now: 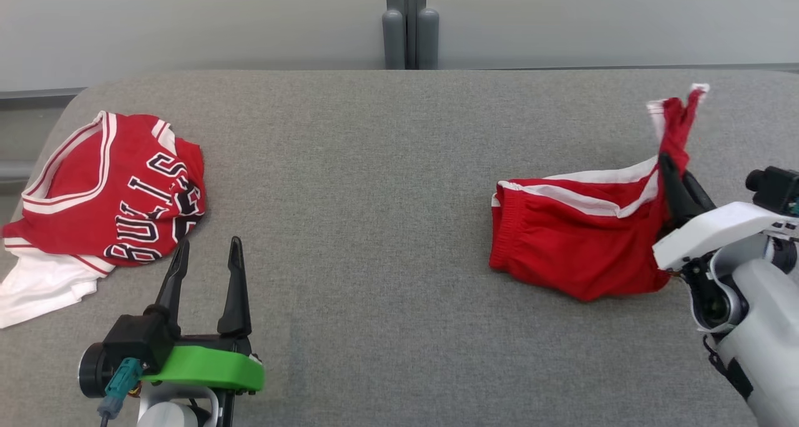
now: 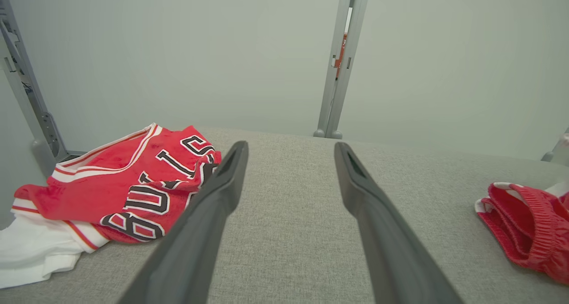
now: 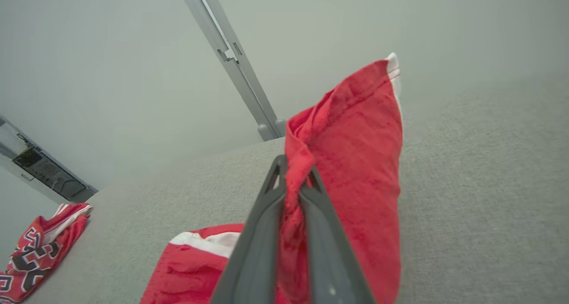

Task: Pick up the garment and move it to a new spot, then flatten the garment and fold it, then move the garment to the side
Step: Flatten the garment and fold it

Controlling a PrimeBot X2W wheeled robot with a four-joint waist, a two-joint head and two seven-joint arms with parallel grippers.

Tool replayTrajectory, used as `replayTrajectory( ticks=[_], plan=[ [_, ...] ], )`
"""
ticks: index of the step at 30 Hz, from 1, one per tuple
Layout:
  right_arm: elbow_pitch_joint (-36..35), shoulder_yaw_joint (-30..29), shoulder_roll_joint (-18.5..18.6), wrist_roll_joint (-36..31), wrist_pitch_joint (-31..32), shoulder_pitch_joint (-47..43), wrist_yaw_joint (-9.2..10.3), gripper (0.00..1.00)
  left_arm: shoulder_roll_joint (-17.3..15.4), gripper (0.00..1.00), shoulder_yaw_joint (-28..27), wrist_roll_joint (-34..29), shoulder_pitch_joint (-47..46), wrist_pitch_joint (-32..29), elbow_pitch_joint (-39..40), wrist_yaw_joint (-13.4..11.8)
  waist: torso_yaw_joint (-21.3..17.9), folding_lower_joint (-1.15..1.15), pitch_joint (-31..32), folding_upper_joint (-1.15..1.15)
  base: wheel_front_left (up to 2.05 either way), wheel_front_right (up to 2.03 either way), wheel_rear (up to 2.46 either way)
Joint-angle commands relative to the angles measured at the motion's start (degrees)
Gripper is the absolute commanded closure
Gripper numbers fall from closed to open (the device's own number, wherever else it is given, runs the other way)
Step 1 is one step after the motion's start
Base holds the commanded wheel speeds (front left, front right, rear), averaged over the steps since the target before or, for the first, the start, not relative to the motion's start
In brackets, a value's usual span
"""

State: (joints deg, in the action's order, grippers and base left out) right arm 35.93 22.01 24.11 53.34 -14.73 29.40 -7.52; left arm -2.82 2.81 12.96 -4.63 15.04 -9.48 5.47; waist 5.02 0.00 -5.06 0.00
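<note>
Head view showed my right end effector clamped on a leg hem of the shorts, whose length trailed left of it; my left end effector stood spread, well apart.

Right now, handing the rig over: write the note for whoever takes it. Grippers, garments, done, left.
Left gripper: open, holding nothing, beside the red jersey.
Right gripper: shut on one bunched corner of the red shorts, with that corner raised. The rest of the shorts lies folded over on the right side of the grey table.
The jersey is crumpled at the table's left, on top of a white garment.
Done: the shorts are grasped.
Left: carry the shorts to a new spot, flatten, fold, move aside.
</note>
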Motion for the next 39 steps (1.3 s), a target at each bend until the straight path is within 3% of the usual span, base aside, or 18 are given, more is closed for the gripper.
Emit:
replayTrajectory(
  ticks=[1, 9, 18, 20, 21, 22, 28, 32, 36, 37, 38, 39],
  plan=[
    [-1.84, 0.35, -0.85, -0.74, -0.37, -1.19, 0.06, 1.00, -0.16, 0.00, -0.12, -0.35, 0.86, 0.20, 0.21, -0.16, 0.34, 0.00, 0.14, 0.00, 0.00, 0.00, 0.00],
    [-8.97, 3.99, -5.97, -5.11, 1.50, -5.41, 0.06, 1.00, -0.16, 0.00, 0.52, 0.37, 1.10, 0.20, 0.27, -0.43, 2.57, 0.00, 0.03, 0.00, 0.00, 0.00, 0.00],
    [-7.53, 6.59, -10.09, -7.61, 3.46, -10.37, 0.06, 1.00, -0.15, 0.00, 0.99, 1.10, 1.17, 0.20, -0.33, -0.71, 3.78, 0.00, -0.24, 0.00, 0.00, 0.00, 0.00],
    [-7.19, 7.21, -10.86, -7.89, 3.20, -10.94, 0.06, 0.62, -0.15, 0.00, 1.03, 1.10, 1.26, 0.20, -0.50, -0.73, 3.75, 0.00, -0.08, 0.00, 0.00, 0.00, 0.00],
    [-7.29, 7.35, -11.12, -8.06, 2.89, -11.18, 0.06, 0.09, -0.16, 0.00, 1.07, 1.07, 1.25, 0.20, -0.54, -0.78, 3.66, 0.00, 0.03, 0.00, 0.00, 0.00, 0.00],
    [-7.49, 7.40, -11.23, -8.11, 2.55, -11.36, 0.06, 0.00, -0.15, 0.00, 1.08, 1.02, 1.28, 0.20, -0.52, -0.86, 3.55, 0.00, 0.12, 0.00, 0.00, 0.00, 0.00],
    [-9.99, 3.59, -9.17, -9.06, 0.06, -11.31, 0.06, 0.00, -0.16, 0.00, 0.80, 0.09, 1.79, 0.20, -0.78, -0.54, 2.58, 0.00, 1.09, 0.00, 0.00, 0.00, 0.00],
    [-10.29, -0.10, -6.39, -14.65, -0.49, -11.44, 0.06, 0.00, -0.16, 0.00, 1.04, -0.65, 1.91, 0.20, -0.93, -0.25, 2.49, 0.00, 1.58, 0.00, 0.00, 0.00, 0.00],
    [-10.25, -5.80, -6.48, -17.84, -0.46, -12.79, 0.06, 0.02, -0.16, 0.00, 1.16, -1.13, 1.91, 0.20, -1.12, 0.00, 2.74, 0.00, 1.75, 0.00, 0.00, 0.00, 0.00],
    [-9.99, -6.98, -6.56, -18.48, -0.46, -13.11, 0.06, 0.55, -0.16, 0.00, 1.16, -1.11, 1.87, 0.20, -1.16, 0.08, 2.87, 0.00, 1.73, 0.00, 0.00, 0.00, 0.00],
    [-9.81, -7.75, -6.79, -18.99, -0.46, -13.31, 0.06, 0.73, -0.16, 0.00, 1.17, -1.13, 1.84, 0.20, -1.19, 0.14, 3.00, 0.00, 1.67, 0.00, 0.00, 0.00, 0.00],
    [-9.51, -8.46, -6.98, -19.78, -0.47, -13.58, 0.06, 1.00, -0.16, 0.00, 1.18, -1.21, 1.80, 0.20, -1.21, 0.18, 3.15, 0.00, 1.60, 0.00, 0.00, 0.00, 0.00]
  ],
)
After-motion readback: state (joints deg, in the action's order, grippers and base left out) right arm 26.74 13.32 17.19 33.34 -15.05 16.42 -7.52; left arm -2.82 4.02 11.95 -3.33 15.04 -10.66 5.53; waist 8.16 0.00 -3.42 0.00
